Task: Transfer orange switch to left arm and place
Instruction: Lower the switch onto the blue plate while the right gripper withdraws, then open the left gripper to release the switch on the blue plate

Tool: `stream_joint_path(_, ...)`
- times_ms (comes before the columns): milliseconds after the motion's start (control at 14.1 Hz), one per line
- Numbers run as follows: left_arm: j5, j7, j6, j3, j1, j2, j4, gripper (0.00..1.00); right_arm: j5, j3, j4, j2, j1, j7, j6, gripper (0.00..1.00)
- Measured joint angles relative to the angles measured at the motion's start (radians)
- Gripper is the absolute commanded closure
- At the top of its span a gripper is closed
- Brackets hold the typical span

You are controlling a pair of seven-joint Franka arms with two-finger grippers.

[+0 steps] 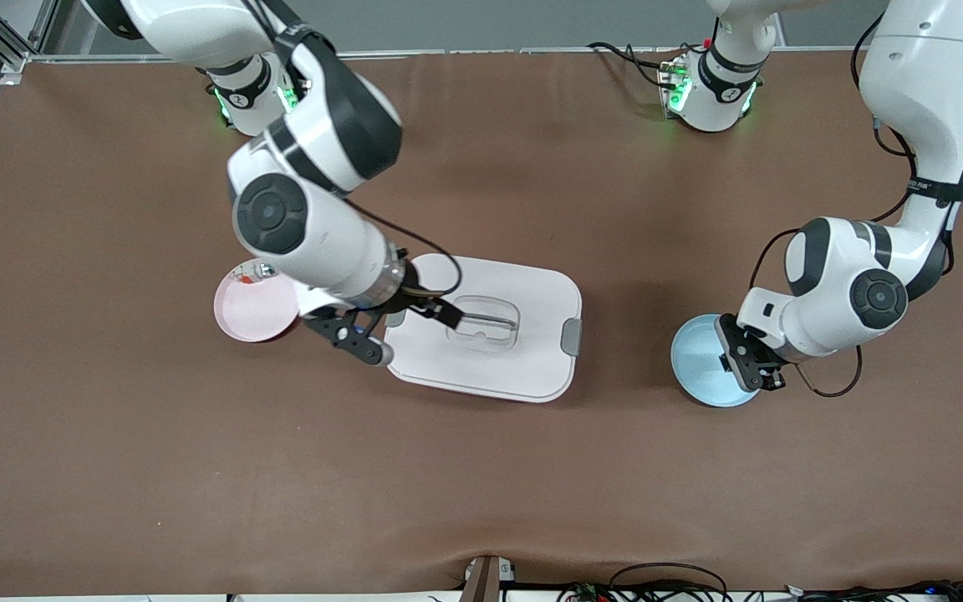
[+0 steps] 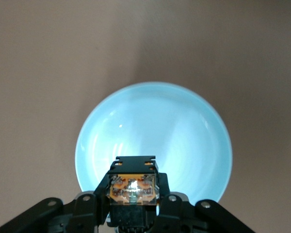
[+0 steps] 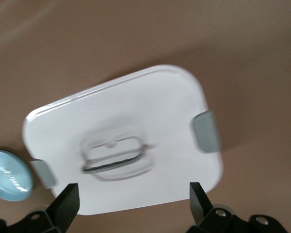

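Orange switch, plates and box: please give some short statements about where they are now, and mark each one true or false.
1. The left gripper holds the orange switch over the blue plate. True.
2. The right gripper is shut on the box. False: its fingers are open and empty.
3. The box lies between the pink plate and the blue plate. True.
4. The pink plate is bare. False: a small part lies on it.

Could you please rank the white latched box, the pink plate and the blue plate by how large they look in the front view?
1. White rounded plastic box with grey latches: clearly largest.
2. Round pink plate and round blue plate: they look about alike, and each is partly covered by an arm, so I would not rank them.
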Motion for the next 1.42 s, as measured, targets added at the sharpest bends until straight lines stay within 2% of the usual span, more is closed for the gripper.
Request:
stream_joint_path(427,0.051,0.184,0.102,-0.009,-0.007,0.058,-0.011,1.0,-0.126,-0.002,0.0,-0.052,-0.143,-0.392,-0.297,0.0)
stream_joint_path(783,0.06,0.274,0.149,-0.012,-0.008,0.119,-0.013,1.0,-0.159,-0.004,0.0,-0.085,-0.295,-0.66,-0.437,0.0)
stream_joint_path(996,0.063,0.286,0.152,-0.013,-0.008,0.121,-0.013,1.0,-0.183,-0.004,0.0,-0.115,-0.368,-0.765,-0.5,0.0)
stream_joint_path(1067,0.063,0.288,0.152,-0.013,-0.008,0.121,-0.013,0.91,-0.194,-0.004,0.0,-0.124,-0.382,-0.789,-0.52,0.0)
stream_joint_path(1139,0.063,0.288,0.152,-0.013,-0.008,0.121,-0.013,0.51,-0.204,-0.003,0.0,-0.132,-0.393,-0.804,-0.541,0.0)
stream_joint_path(1210,0.063,0.288,0.152,-0.013,-0.008,0.121,-0.013,0.29,-0.208,-0.003,0.0,-0.14,-0.406,-0.814,-0.564,0.0)
stream_joint_path(1281,0.063,0.288,0.152,-0.013,-0.007,0.122,-0.015,0.0,-0.209,-0.003,0.0,-0.146,-0.421,-0.818,-0.586,0.0)
stream_joint_path(1423,0.063,0.28,0.154,-0.013,-0.002,0.12,-0.012,0.0,-0.209,-0.003,0.0,-0.156,-0.45,-0.824,-0.621,0.0)
